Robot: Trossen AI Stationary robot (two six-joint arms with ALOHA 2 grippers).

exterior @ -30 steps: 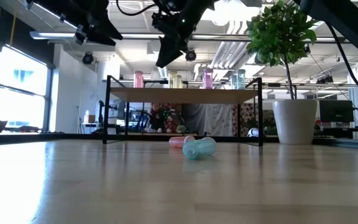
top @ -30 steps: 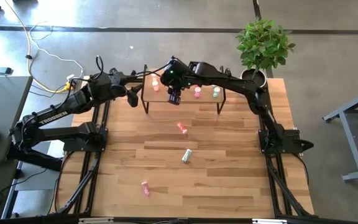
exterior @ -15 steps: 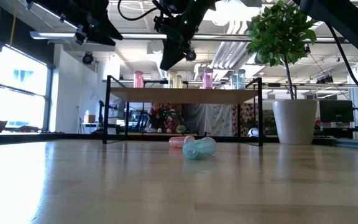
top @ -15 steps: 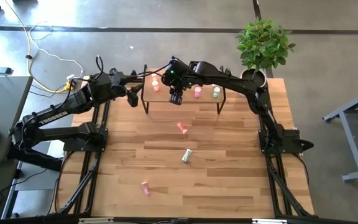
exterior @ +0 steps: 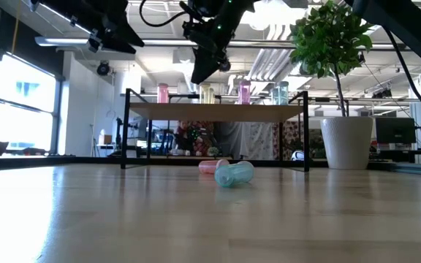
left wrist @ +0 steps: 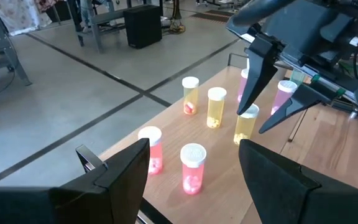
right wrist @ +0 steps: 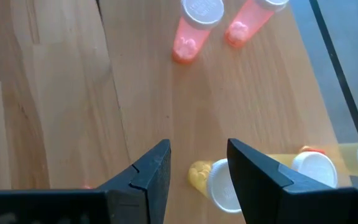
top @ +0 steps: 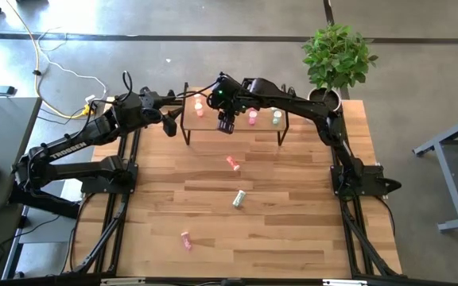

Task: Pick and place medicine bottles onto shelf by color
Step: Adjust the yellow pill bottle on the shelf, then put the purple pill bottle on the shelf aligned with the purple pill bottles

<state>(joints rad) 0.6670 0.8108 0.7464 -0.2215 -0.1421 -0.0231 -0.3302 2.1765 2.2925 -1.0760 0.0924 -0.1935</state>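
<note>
Three bottles are lying loose on the table (top: pixel 293 199): red-orange (top: pixel 233 163), pale green (top: pixel 238 199), pink (top: pixel 186 240). On the shelf (top: pixel 205 127), upright bottles are standing grouped by colour. Right gripper (top: pixel 227 125) is hanging above a yellow bottle (right wrist: pixel 219 180), fingers spread, empty. Left gripper (top: pixel 168 125) is waiting, open, beside the shelf's left end.

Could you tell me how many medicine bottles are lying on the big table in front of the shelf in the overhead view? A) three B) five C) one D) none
A: the high view shows a red-orange bottle, a pale green bottle and a pink bottle lying on the table, in front of the shelf.
</note>
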